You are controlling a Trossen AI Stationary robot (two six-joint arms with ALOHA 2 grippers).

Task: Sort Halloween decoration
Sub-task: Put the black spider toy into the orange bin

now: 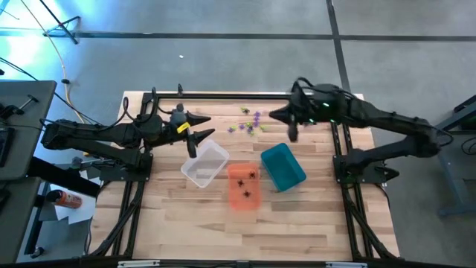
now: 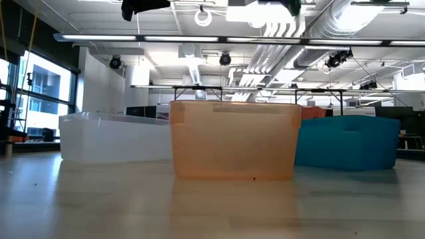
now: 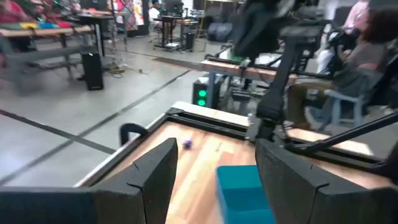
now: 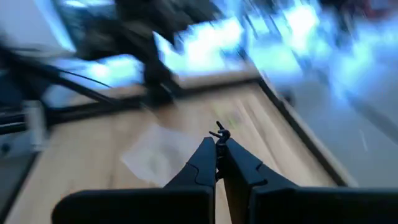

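Note:
A loose heap of purple and green Halloween decorations (image 1: 249, 123) lies on the wood at the far middle of the table. One purple decoration (image 3: 188, 144) shows in the left wrist view. My right gripper (image 4: 217, 147) hangs high above the table, to the right of the heap (image 1: 280, 116), shut on a tiny black spider-like trinket (image 4: 219, 132). My left gripper (image 1: 199, 128) hovers open and level over the far left of the table, and nothing is between its fingers (image 3: 155, 177). My right gripper pinches the black trinket's lower part (image 4: 218, 138) between its two fingertips, so its spiky legs stick out past the tips. The fingers come from the table's right, slanting slightly down. The trinket is lifted clear of the table.
Three bins stand in a row at mid-table: a clear one (image 1: 205, 165) on the left, an orange one (image 1: 243, 187) holding three black trinkets (image 1: 246, 181), and a teal one (image 1: 282, 167) on the right. A dark metal frame (image 1: 223, 95) runs along the table's far edge.

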